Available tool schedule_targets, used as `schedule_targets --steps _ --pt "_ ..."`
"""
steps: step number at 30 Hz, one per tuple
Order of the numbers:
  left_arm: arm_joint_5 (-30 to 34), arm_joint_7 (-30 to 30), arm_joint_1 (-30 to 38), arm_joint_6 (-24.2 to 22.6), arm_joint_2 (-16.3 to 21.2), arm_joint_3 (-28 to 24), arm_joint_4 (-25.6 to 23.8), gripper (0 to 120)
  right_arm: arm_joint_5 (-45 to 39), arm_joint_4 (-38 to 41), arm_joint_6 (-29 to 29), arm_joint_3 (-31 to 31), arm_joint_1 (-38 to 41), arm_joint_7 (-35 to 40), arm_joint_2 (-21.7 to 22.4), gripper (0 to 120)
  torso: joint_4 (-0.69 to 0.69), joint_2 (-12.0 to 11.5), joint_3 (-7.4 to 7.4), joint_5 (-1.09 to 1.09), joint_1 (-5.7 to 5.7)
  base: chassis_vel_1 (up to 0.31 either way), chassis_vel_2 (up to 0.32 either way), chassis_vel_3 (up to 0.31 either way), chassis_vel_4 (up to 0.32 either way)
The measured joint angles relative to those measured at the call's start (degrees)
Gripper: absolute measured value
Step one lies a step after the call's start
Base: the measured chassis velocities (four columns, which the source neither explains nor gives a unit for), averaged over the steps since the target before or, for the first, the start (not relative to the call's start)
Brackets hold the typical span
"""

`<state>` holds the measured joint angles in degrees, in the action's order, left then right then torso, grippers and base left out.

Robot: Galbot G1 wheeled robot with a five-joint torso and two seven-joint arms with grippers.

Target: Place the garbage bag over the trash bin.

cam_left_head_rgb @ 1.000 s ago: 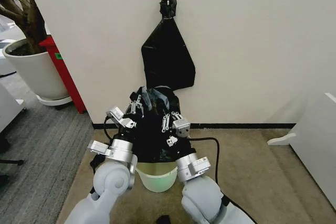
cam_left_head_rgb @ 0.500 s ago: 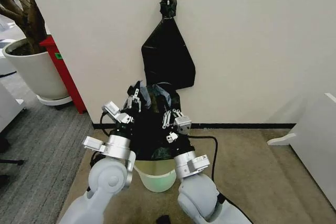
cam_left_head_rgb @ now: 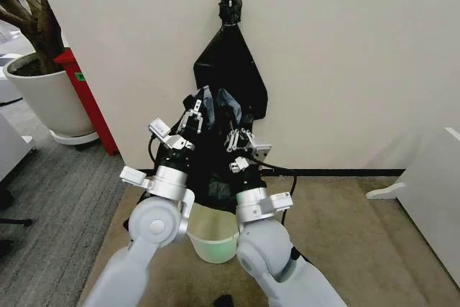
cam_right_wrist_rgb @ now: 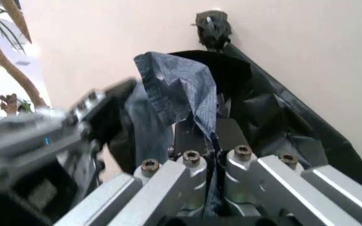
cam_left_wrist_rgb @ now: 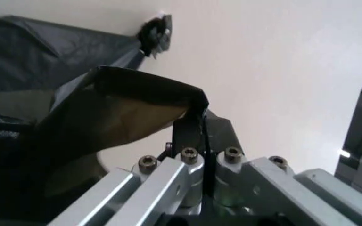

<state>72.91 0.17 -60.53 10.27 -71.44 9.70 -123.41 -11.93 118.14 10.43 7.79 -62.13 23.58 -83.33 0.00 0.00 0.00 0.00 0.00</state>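
The garbage bag is black and glossy, and it hangs between my two raised grippers in front of the wall. My left gripper is shut on one edge of the garbage bag, pinched flat between its jaws. My right gripper is shut on the opposite edge of the garbage bag. Below them stands the cream-white trash bin, with its near rim and inside showing under the bag's lower end. The bag hides the bin's far side.
A black bag bundle hangs from a wall hook right behind the grippers. A large white plant pot and a red panel stand to the left. White furniture is at the right. A black cable loops from my right gripper down beside the arm.
Both grippers have risen toward the wall, lifting the bag with them. More of the bin's rim and inside now shows beneath the bag.
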Motion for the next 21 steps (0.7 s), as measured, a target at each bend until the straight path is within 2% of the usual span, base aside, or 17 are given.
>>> schedule_targets --steps 6,10,14,21 --pt "-0.4 -0.3 0.6 -0.2 0.0 -1.3 -0.3 0 1.5 -0.2 0.9 -0.7 -1.4 -0.2 0.2 0 0.01 0.0 0.0 0.01 0.0 0.0 0.0 0.0 0.0" --pt "-2.0 -0.8 0.3 -0.3 -1.0 -5.0 0.3 0 1.9 2.2 1.1 -3.0 -3.6 -0.8 2.6 0 0.0 0.0 -0.01 0.01 0.0 0.0 0.0 0.0 0.0" --pt "-2.8 -1.1 -0.2 -0.3 -1.5 -6.2 0.4 0 1.9 2.9 1.2 -3.7 -4.4 -0.9 3.4 0 0.0 0.0 -0.01 0.02 0.0 0.0 0.0 0.0 0.0" --pt "-8.0 -1.4 -2.9 -0.2 -5.0 -12.4 2.5 0 1.9 5.2 1.9 -6.4 -7.9 -1.3 5.5 0 -0.01 0.0 -0.01 0.01 0.0 0.0 0.0 0.0 0.0"
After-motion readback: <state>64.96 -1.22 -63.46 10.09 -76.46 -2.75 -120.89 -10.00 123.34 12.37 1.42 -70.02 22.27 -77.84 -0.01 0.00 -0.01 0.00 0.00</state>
